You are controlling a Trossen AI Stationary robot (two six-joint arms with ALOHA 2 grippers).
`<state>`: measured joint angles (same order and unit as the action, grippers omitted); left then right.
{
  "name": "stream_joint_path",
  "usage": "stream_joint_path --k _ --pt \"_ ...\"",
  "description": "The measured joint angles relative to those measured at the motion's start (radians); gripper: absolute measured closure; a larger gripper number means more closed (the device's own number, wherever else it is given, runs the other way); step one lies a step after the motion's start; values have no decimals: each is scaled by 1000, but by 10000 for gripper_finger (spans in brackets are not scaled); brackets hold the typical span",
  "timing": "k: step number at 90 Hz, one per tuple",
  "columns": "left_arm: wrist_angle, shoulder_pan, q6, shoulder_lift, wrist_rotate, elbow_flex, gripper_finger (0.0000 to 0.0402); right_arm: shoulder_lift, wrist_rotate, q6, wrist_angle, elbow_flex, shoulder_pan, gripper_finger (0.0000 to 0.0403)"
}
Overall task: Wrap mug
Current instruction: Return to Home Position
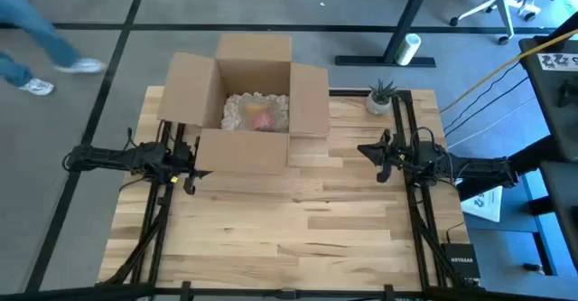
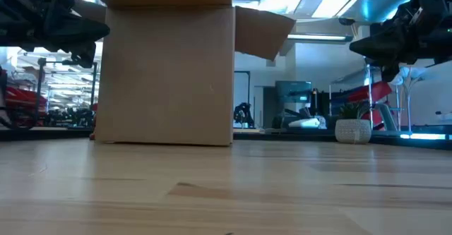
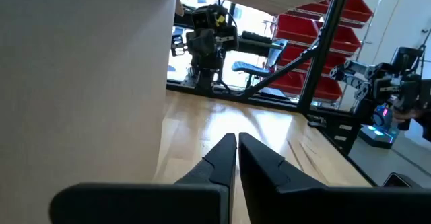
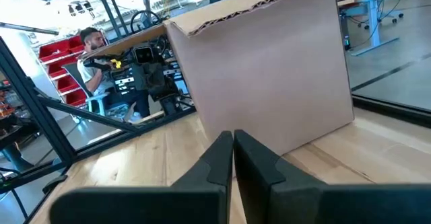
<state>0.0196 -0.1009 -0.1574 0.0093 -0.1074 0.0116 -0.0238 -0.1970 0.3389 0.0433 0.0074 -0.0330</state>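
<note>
The wooden counter (image 1: 289,229) fills the lower frame from above, with the open cardboard box (image 1: 244,152) at its upper middle. The left pincer (image 3: 237,139), pressed together, hangs beside the box's lower left corner. The right pincer (image 1: 365,149), also pressed together, hangs apart at centre right. Inside the box lies bubble wrap (image 1: 239,111) around the red mug (image 1: 262,118). A potted plant (image 1: 379,98) stands upper right.

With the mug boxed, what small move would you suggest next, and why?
Probably just fold both arms back to rest. The wrapped mug lies inside the cardboard box; the left gripper and right gripper are shut, empty, flanking the box, so nothing seems left to handle.
</note>
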Motion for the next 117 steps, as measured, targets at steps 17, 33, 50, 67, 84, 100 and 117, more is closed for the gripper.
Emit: stream_joint_path --k 17,33,50,67,84,100,117 --pt "0 0 -3 0 0 0 402 0 0 0 0 0 0 403" --pt "1 35 37 24 -20 0 402 0 0 0 0 0 0 403" --pt "3 166 2 142 -34 0 402 0 0 0 0 0 0 403" --pt "3 315 -41 326 -36 0 402 0 1 0 0 0 0 403" --pt "4 378 -54 466 -33 0 401 0 14 0 -2 0 0 403" --pt "4 379 -76 507 -36 0 401 0 15 0 -2 0 0 403" --pt "4 379 -89 508 -36 0 401 0 15 0 -2 0 0 403"
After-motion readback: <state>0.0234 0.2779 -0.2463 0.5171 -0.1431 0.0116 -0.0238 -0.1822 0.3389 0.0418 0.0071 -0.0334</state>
